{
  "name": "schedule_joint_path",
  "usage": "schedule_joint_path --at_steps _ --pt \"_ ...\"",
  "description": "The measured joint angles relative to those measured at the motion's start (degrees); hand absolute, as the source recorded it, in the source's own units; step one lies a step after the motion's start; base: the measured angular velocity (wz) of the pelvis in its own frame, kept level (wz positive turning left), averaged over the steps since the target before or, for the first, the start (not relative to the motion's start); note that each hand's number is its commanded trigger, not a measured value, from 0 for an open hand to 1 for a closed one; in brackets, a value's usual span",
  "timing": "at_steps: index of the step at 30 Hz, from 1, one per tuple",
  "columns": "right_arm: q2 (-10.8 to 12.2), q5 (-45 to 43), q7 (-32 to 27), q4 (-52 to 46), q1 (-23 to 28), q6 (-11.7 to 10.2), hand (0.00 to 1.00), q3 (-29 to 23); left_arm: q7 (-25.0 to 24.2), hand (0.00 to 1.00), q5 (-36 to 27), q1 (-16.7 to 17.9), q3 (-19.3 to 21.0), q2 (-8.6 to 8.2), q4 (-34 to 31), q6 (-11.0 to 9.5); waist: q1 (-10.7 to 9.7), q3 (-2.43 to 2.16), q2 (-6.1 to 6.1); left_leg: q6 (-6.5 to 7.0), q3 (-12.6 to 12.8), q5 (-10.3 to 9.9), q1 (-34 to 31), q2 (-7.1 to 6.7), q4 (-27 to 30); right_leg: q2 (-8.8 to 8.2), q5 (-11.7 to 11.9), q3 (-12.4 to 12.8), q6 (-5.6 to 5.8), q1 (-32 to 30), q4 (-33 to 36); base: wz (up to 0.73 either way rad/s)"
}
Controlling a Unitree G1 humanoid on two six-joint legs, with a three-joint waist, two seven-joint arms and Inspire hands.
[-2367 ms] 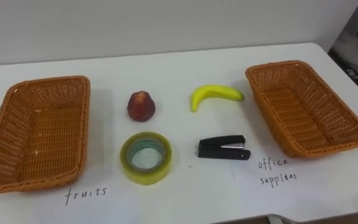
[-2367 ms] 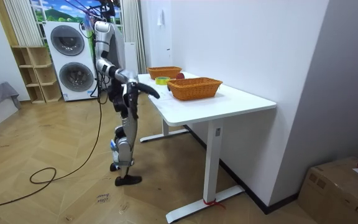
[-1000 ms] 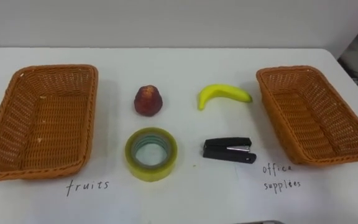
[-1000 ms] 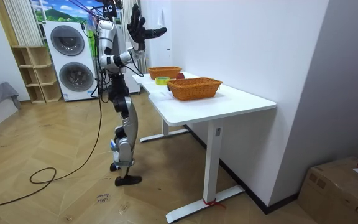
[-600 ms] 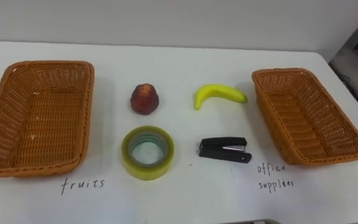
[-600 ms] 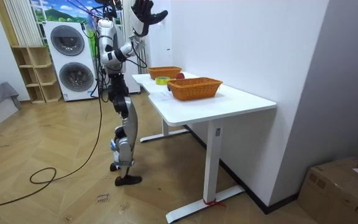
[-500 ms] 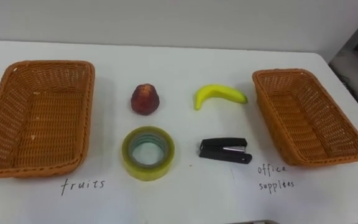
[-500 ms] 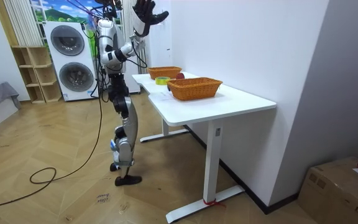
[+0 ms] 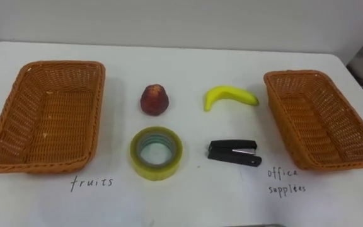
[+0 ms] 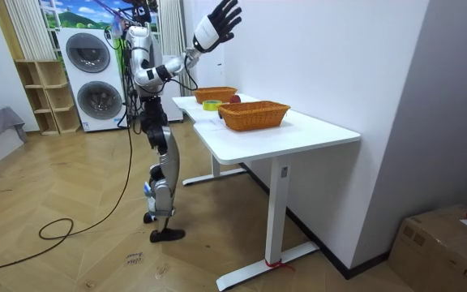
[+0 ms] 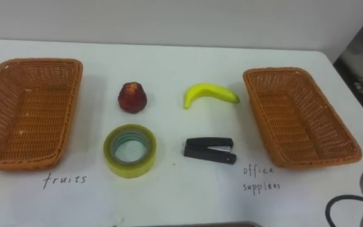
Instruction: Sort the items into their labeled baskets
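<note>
A red fruit (image 9: 155,99) and a yellow banana (image 9: 230,97) lie mid-table. In front of them sit a roll of yellowish tape (image 9: 156,169) and a black stapler (image 9: 232,152). An empty wicker basket (image 9: 49,120) stands at my left over the handwritten word fruits (image 9: 92,183). A second empty wicker basket (image 9: 320,120) stands at my right beside the words office supplies (image 9: 287,180). In the room view my right hand (image 10: 217,24) is raised high above the table's near end, fingers spread open, holding nothing.
The white table (image 9: 188,69) runs back to a white wall. I stand at its end in the room view, with washing machines (image 10: 87,81) and a shelf (image 10: 43,97) behind me. A cardboard box (image 10: 444,243) sits on the floor at the room view's right.
My right hand has risen from near table height to high over the table, fingers still open. The eye view shifted slightly; nothing on the table moved.
</note>
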Motion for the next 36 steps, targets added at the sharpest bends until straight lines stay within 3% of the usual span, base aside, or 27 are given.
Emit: schedule_joint_path --at_steps 8,16,26,36 --pt "-0.1 -2.0 7.1 0.9 -1.6 1.5 0.0 3.2 -0.3 0.0 0.1 0.1 -0.1 -0.01 -0.2 0.4 0.1 0.0 -0.01 -0.01 -0.3 0.0 0.2 0.04 0.2 0.01 0.0 -0.1 -0.01 0.4 -0.1 0.01" --pt "-0.1 -6.4 16.4 3.5 -1.6 4.4 0.0 6.2 -0.2 0.0 5.1 0.5 0.0 -0.08 -4.2 0.9 0.9 -0.17 -0.44 -0.01 -0.9 0.0 0.4 0.04 0.3 -0.05 0.0 -0.4 -0.04 0.8 -0.2 0.02" --pt "-0.1 -11.4 28.1 3.7 -1.6 5.1 0.0 8.1 -0.2 0.0 5.0 0.8 -0.1 -0.23 -4.2 0.9 1.5 -0.03 -0.2 -0.01 -1.0 0.0 0.4 0.1 0.3 -0.14 0.0 -0.4 -0.04 0.9 -0.2 0.0" --pt "-0.1 -14.0 38.5 5.2 -1.6 7.1 0.0 11.6 -1.4 0.0 5.0 -0.1 -0.1 -0.24 -4.2 1.3 1.7 0.01 0.03 -0.01 -1.0 0.0 0.3 0.12 0.3 -0.07 0.1 -0.3 -0.08 0.8 -0.2 0.0"
